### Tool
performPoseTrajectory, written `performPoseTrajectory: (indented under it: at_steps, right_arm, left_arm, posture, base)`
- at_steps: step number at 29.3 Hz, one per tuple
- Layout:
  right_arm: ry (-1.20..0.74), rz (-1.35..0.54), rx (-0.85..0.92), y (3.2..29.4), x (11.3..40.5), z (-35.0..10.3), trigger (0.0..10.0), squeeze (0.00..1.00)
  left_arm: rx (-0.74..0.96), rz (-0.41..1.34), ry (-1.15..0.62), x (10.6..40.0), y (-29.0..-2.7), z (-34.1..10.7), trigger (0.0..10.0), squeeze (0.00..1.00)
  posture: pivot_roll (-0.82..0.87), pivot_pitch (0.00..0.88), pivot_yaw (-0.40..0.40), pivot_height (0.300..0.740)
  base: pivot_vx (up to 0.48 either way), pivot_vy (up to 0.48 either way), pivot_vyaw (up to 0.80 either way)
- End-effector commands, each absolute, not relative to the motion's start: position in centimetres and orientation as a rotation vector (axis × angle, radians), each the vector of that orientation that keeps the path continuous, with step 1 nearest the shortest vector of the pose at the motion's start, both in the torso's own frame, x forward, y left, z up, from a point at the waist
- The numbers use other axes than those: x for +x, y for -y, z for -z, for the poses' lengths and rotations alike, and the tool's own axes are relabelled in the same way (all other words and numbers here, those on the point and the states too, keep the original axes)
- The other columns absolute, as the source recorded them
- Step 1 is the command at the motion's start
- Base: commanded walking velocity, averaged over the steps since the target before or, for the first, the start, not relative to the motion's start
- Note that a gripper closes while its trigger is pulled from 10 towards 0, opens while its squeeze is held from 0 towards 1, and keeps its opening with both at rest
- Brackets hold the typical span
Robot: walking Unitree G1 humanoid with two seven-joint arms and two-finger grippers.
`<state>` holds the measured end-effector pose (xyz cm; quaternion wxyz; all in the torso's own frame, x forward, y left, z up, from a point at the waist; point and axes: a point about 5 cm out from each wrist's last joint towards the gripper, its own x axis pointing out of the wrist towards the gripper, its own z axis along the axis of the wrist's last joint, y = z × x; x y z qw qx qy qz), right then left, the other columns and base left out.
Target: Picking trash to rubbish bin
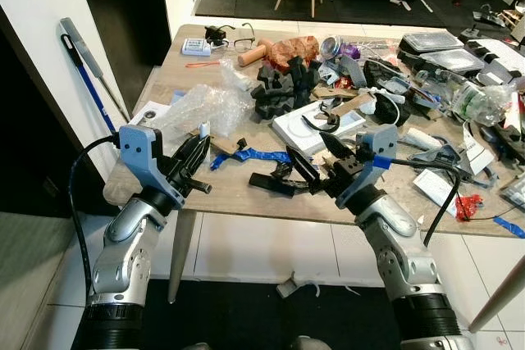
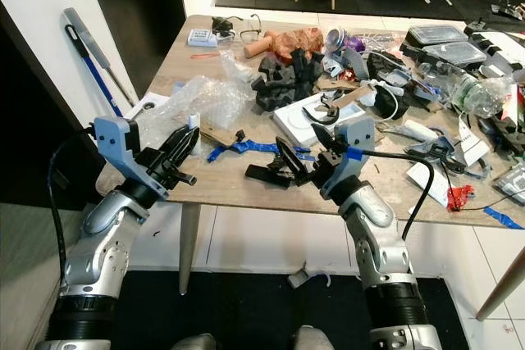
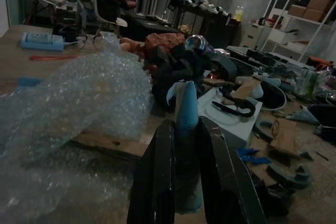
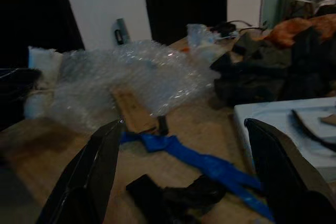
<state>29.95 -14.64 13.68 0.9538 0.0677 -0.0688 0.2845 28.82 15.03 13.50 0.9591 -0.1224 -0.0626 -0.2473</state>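
Black plastic scrap lies near the front edge of the wooden table, just ahead of the right gripper, w/ a strip of blue tape touching or just beside it on the far side. Right gripper's fingers are spread wide, nothing between them; the right wrist view looks forward across the table over scrap and tape, so it's not yet lined up to drop onto the black piece. That looks like the next pick.

Left gripper sits at the table's left front corner, fingers pinched nearly closed on a small pale-blue piece, which pokes out past the tips. Looks like trash already in hand, held low while both arms move. What the piece is exactly: can't tell.

Just beyond the left gripper, a heap of bubble wrap w/ a cardboard strip sticking out from under it. More candidates further back: black foam chunks, a white flat box, a crushed can, plastic bottle at right. Table is v. cluttered, so plenty left to clear. No bin in sight here; a blue-handled mop leans on the wall at left.
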Motion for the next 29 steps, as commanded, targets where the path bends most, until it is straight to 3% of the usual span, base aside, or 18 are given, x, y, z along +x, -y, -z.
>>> performPoseTrajectory:
  at_steps: [1, 29]
  right_arm:
    - [0.138, -0.591, 0.126, 14.65, 29.97, -13.63, 10.0, 0.00]
    - [0.115, -0.600, 0.114, 14.52, 30.13, -13.20, 10.0, 0.00]
  left_arm:
    - [-0.241, 0.518, 0.120, 28.90, -14.95, -13.33, 10.0, 0.00]
    - [-0.234, 0.544, 0.117, 28.97, -14.65, -13.17, 10.0, 0.00]
  posture:
    - [-0.01, 0.000, -0.001, 0.740]
    - [-0.01, 0.000, -0.002, 0.740]
  base:
    - [-0.315, 0.000, 0.00]
    - [-0.345, 0.000, 0.00]
